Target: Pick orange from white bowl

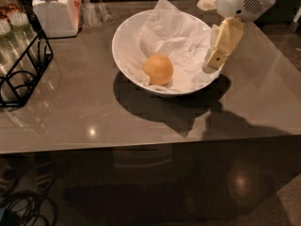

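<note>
Over the right rim of the white bowl, in the one camera view, my end effector hung pointing down; I could not tell whether it was open or closed. The orange lay to its left and lower, on crumpled paper at the bowl's bottom. I judged it light, firm and round enough to roll, best taken across its widest middle.

Pincer upper right, angled downward

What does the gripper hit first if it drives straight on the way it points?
Probably the crumpled paper lining the white bowl near its right rim: the gripper hangs there, pointing down and slightly left. The orange lies further left, off that line. Depth is unclear from this one view.
</note>
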`<state>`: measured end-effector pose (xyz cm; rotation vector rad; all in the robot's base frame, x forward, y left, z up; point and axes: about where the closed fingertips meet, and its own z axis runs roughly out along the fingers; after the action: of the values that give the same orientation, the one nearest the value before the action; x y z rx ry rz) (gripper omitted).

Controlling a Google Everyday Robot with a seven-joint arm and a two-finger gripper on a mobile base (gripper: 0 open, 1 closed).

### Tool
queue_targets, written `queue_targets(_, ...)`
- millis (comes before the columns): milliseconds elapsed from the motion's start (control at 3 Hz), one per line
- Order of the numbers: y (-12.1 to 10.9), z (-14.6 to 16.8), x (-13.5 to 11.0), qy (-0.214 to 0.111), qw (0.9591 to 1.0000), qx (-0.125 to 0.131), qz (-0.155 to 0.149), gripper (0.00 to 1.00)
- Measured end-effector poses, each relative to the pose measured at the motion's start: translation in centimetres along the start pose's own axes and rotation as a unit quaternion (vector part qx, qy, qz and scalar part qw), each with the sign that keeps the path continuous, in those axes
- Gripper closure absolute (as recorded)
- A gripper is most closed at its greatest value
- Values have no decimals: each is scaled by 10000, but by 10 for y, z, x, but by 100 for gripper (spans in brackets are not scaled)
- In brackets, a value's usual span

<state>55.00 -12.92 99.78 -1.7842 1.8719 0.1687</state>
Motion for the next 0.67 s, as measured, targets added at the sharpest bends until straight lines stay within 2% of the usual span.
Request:
queue_targets(333,-12,44,-16,-240,9986,-415,-221,0)
queue_targets(667,-14,50,-16,-253,9984,-451,-221,0)
